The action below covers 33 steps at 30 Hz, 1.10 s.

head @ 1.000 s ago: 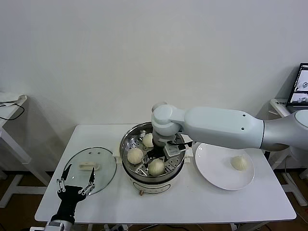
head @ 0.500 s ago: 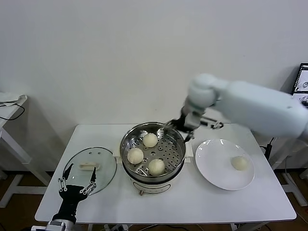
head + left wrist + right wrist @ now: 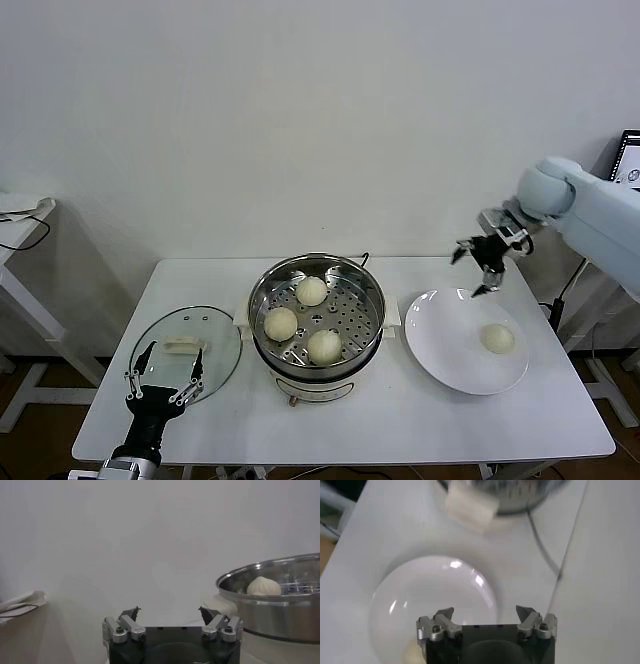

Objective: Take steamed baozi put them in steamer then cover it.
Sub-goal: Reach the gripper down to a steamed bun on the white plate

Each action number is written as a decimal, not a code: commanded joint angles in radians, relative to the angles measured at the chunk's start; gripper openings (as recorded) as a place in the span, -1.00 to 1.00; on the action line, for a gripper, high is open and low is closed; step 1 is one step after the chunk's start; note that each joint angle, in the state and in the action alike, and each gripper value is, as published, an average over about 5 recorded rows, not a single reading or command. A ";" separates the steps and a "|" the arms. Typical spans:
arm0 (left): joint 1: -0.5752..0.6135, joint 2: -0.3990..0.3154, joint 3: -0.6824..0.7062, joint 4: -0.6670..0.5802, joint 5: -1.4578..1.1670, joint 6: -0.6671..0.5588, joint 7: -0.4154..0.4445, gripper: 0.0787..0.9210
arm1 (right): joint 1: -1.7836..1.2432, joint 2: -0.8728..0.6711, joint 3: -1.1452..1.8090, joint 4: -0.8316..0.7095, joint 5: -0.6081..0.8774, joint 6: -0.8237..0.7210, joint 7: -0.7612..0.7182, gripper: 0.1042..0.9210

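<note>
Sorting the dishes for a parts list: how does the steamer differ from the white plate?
The steamer is a deep shiny steel pot on a cream base; the white plate is flat and shallow. The steamer holds three baozi, the plate one bun. Both are round and sit on the table.

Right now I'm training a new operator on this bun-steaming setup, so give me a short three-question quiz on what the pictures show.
1. How many buns lie in the steamer?
2. True or false: the glass lid sits on the steamer.
3. Which tool hangs open above the far edge of the white plate? A) the left tool B) the right tool

Key
1. Three; a fourth bun is still on the plate.
2. False. The lid lies flat on the table, left of the steamer, with the left tool open by its near edge.
3. B.
</note>
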 commanded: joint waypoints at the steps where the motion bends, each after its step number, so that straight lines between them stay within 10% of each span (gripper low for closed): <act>1: 0.009 -0.002 0.003 0.008 0.001 0.001 -0.001 0.77 | -0.227 -0.007 0.088 -0.197 -0.099 -0.083 0.047 0.76; 33: 0.029 -0.006 0.001 0.019 0.000 -0.006 -0.002 0.77 | -0.317 0.089 0.145 -0.313 -0.134 -0.085 0.093 0.65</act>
